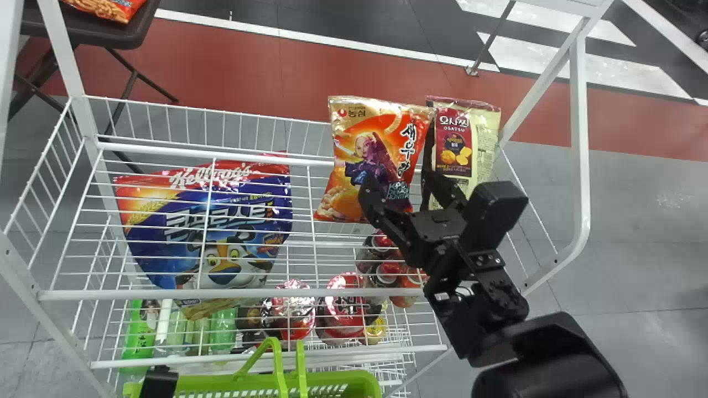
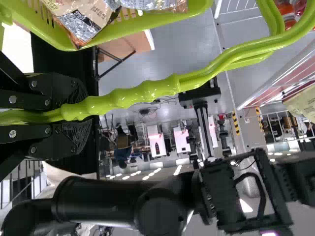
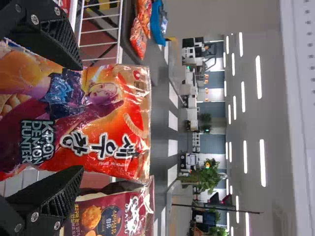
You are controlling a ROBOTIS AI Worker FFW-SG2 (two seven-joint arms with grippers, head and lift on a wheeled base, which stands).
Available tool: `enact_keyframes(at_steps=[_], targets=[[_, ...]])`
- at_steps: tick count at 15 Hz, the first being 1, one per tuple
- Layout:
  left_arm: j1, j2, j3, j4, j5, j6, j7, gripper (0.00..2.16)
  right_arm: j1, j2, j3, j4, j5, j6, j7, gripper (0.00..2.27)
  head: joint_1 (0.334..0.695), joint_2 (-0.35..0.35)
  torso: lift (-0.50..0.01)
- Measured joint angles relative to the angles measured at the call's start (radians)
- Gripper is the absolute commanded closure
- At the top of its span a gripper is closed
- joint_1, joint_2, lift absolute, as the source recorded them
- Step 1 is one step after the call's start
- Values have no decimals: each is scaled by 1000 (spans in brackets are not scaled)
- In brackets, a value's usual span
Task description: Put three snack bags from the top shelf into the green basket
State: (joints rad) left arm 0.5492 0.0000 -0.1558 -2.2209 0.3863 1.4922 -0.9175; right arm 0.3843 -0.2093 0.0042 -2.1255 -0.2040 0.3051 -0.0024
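Observation:
My right gripper [image 1: 406,188] is open before the orange snack bag [image 1: 370,143], which stands on the top shelf. In the right wrist view the gripper [image 3: 81,118] has its two fingers apart on either side of that orange bag [image 3: 106,113]. Right beside it is the maroon and cream snack bag [image 1: 478,138]. A blue and red bag [image 1: 204,226] leans farther left. At the bottom edge is my left gripper [image 1: 159,381], by the green basket [image 1: 332,381]; the left wrist view has this gripper [image 2: 64,114] shut on the basket handle [image 2: 133,96]. Snack packaging [image 2: 86,19] lies inside the basket.
White wire racks [image 1: 238,294] and posts frame the top shelf. Cups [image 1: 343,309], several eggs or small round packs and green bottles [image 1: 138,331] stand on lower shelves. A brown folding table [image 1: 110,33] with another orange bag is behind at the left.

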Motion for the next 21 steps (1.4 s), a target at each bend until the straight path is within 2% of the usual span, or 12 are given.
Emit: enact_keyframes(at_steps=[1,2,3,4,7,11,15,21], targets=[[2,0,1,-1,2,-1,-4,2145,-22,3,3,12,-2,31,5,178,695,-350,-50],[3,0,2,-1,4,-2,-6,2145,-48,5,7,26,-3,70,14,485,695,-350,-50],[4,0,2,-1,6,-3,-7,2145,-73,6,12,42,-5,101,42,1393,695,-350,-50],[4,0,1,0,6,-4,-7,2145,-91,6,13,53,-7,124,70,2138,695,-350,-50],[6,0,-3,1,6,-6,-6,2145,-102,6,13,35,-10,207,121,2196,695,-350,-50],[17,0,-5,-14,5,-5,-4,2145,-64,0,-2,-35,-22,212,139,2233,695,-350,-50],[20,1,-4,-18,4,-5,1,2145,28,-16,-89,-208,-145,303,197,2233,695,-350,-50],[21,0,1,-7,6,-41,2,2145,147,-60,-451,-626,-467,1055,256,2233,695,-350,-50]])
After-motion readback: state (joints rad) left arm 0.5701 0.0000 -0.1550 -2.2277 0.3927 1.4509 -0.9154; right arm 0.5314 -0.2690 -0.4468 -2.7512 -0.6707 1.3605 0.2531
